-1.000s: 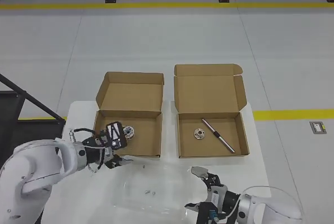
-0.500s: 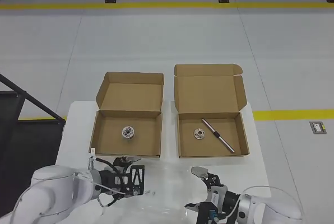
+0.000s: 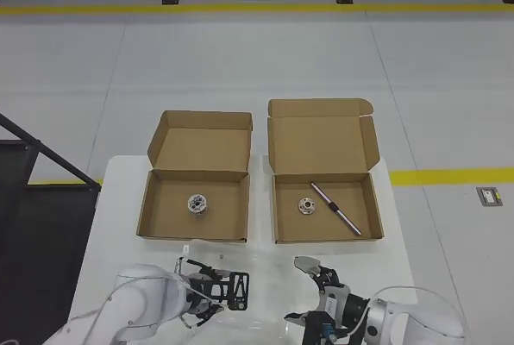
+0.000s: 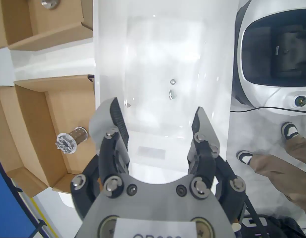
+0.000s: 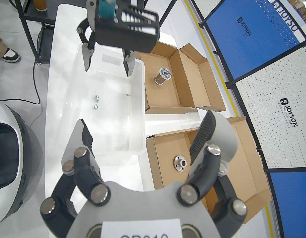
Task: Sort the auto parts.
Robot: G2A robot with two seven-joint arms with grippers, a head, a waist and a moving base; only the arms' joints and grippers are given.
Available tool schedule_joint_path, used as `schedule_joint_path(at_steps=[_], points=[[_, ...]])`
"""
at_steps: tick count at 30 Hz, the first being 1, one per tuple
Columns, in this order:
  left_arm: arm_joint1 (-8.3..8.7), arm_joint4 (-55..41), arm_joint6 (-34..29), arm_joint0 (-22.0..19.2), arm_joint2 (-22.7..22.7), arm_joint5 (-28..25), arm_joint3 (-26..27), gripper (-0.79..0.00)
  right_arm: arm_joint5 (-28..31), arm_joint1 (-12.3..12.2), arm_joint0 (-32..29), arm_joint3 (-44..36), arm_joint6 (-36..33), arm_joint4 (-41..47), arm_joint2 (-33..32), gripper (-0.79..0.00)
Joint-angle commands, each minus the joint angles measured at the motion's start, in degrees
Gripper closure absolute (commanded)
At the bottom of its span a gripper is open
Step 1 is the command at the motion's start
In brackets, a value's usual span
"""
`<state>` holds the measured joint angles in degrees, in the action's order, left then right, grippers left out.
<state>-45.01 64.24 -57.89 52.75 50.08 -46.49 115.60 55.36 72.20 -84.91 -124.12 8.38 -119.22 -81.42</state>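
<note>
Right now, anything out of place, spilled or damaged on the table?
Nothing stands out. Both boxes sit square with lids open: a ribbed cylinder in the left box, a flange and rod in the right box. A few tiny pieces lie loose in the clear tray, near the open left claw.

Left box (image 3: 166, 211), right box (image 3: 326, 226): matt brown cardboard. Bin (image 4: 162, 50): clear glossy plastic, smooth. Flange (image 3: 306, 205), rod (image 3: 335, 208), cylinder (image 3: 197, 203): bare bright metal. Desk (image 3: 119, 224): smooth white, faintly glossy.

Top view: high, looks down on surface (image 3: 119, 177); cardboard boxes (image 3: 166, 217) mid-frame. Left wrist view: close behind left claw (image 4: 156, 105), facing clear tray (image 4: 162, 50). Right wrist view: behind right claw (image 5: 146, 118), sharing tray, boxes.
</note>
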Motion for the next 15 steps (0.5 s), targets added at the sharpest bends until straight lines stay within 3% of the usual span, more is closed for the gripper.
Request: schedule_joint_path(at_steps=[1,8,14,15], points=[[0.0,0.1,-0.1,-0.1,-0.2,0.2,-0.1,-0.785,0.0,0.0,0.0,0.0,0.0,0.0,0.0,-0.785],[0.01,1.7,-0.4,0.2,-0.4,0.5,-0.4,-0.785,0.0,0.0,0.0,0.0,0.0,0.0,0.0,-0.785],[-1.59,1.7,-4.4,-0.7,-4.1,7.9,-3.2,-0.779,0.0,0.0,0.0,0.0,0.0,0.0,0.0,-0.785],[-2.04,1.4,-5.1,-1.5,-4.9,9.0,-3.7,-0.73,0.0,0.0,0.0,0.0,0.0,0.0,0.0,-0.785]])
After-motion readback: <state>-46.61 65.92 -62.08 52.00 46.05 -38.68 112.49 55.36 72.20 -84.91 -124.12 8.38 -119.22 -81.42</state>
